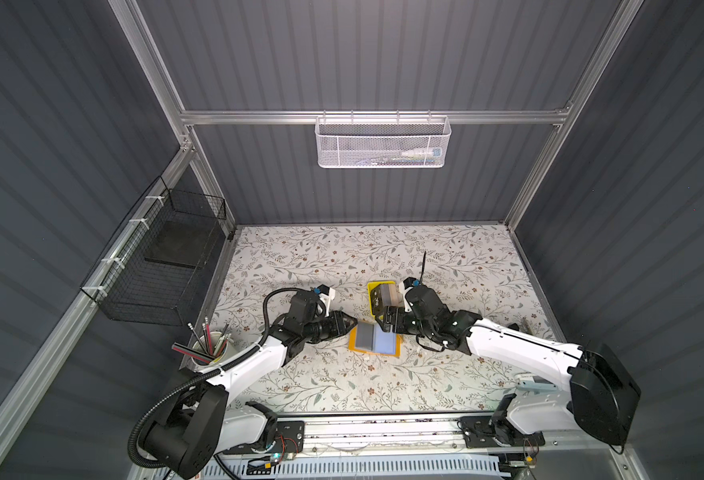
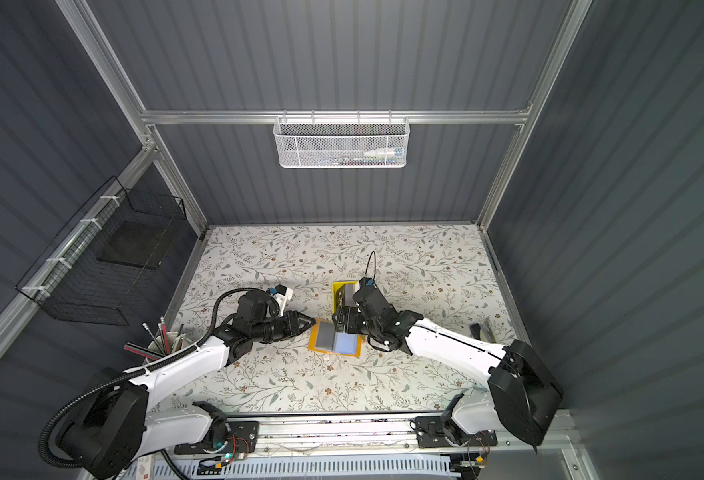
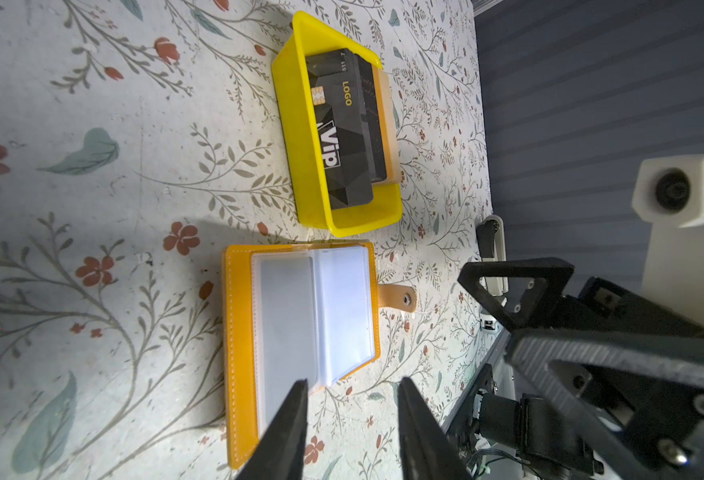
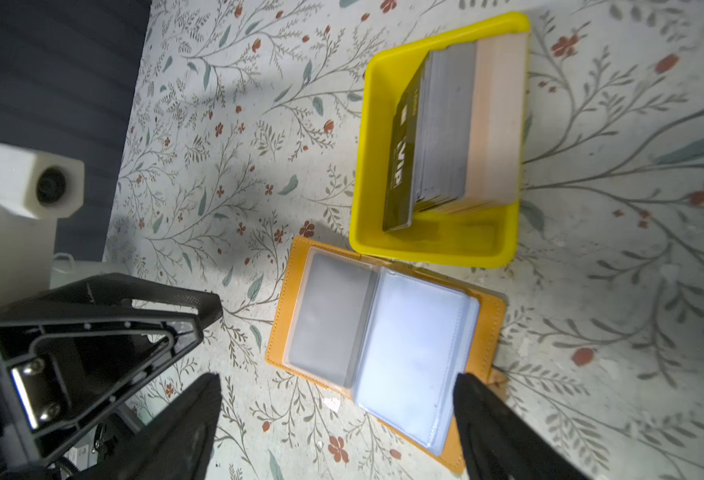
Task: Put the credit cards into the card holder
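**A:** What's in the yellow tray [image 3: 288, 124]?

**B:** The credit cards [image 3: 342, 137], stacked on edge: a black "Vip" one in front, grey and beige ones behind. The tray sits just at 12 o'clock of the card holder [image 3: 238, 353].

**A:** And the holder?

**B:** It lies open mid-worktop [image 1: 342, 386], with a grey card [image 4: 329, 320] in its 9 o'clock sleeve [image 4: 321, 266].

**A:** The hands?

**B:** The left hand [image 3: 351, 380] is at the holder's 9 o'clock edge, fingers partly apart and gripping nothing. The right hand [image 4: 337, 376] is near 1 o'clock, spread wide and released.

**A:** The surroundings?

**B:** A floral worktop and grey ribbed walls [image 1: 383, 62]. A cup [image 1: 217, 349] of pencils [image 1: 207, 332] stands at 8 o'clock. A black wire basket [image 1: 163, 266] hangs at 9 o'clock. A white mesh basket [image 1: 383, 141] hangs on the 12 o'clock rail [image 1: 258, 117], possibly holding a tube; it's too small to be sure.
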`<state>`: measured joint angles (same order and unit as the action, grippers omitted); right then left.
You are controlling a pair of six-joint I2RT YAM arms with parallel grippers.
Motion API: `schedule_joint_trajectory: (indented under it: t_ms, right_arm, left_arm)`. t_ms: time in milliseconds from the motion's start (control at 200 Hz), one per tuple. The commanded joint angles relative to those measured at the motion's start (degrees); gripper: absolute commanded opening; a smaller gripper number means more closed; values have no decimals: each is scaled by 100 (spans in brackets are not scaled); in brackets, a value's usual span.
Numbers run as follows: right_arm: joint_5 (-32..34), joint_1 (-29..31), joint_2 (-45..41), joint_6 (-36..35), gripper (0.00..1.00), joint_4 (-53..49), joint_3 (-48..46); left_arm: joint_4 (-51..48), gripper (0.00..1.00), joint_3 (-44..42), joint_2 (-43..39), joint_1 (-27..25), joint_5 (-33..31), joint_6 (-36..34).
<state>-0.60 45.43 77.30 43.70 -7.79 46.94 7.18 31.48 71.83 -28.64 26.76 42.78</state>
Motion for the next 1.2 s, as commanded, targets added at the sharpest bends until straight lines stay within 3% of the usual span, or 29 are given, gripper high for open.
schedule_joint_trajectory:
  t_ms: [0, 185, 365, 435, 580, 740, 961, 1196]
  right_arm:
    - [275, -156, -163, -367, 99, -405, 80]
    - [265, -400, -399, -932, 99, 63, -69]
    - [377, -582, -96, -1454, 99, 0, 253]
    - [484, -611, -33, -1490, 93, 221, 177]
    - [591, -639, 107, -1590, 93, 710, -14]
    - [519, -676, 260, -1327, 87, 344, 317]
    - [456, -773, 467, -1221, 93, -246, 915]
    - [96, -815, 693, -1314, 99, 335, 734]
  left_arm:
    - [-155, 37, 235, 83, 39, -56, -121]
    - [-204, 36, 555, 344, 34, -113, -238]
    - [-426, 36, 1336, 982, 43, -145, -656]
    - [-313, 36, 1496, 1116, 45, -162, -880]
    - [-80, 37, 1610, 1310, 43, -177, -1259]
    - [-552, 36, 2084, 1581, 46, -181, -1446]
    - [-991, 36, 2503, 1787, 43, -70, -1288]
    - [-986, 36, 2293, 1565, 44, -78, -1412]
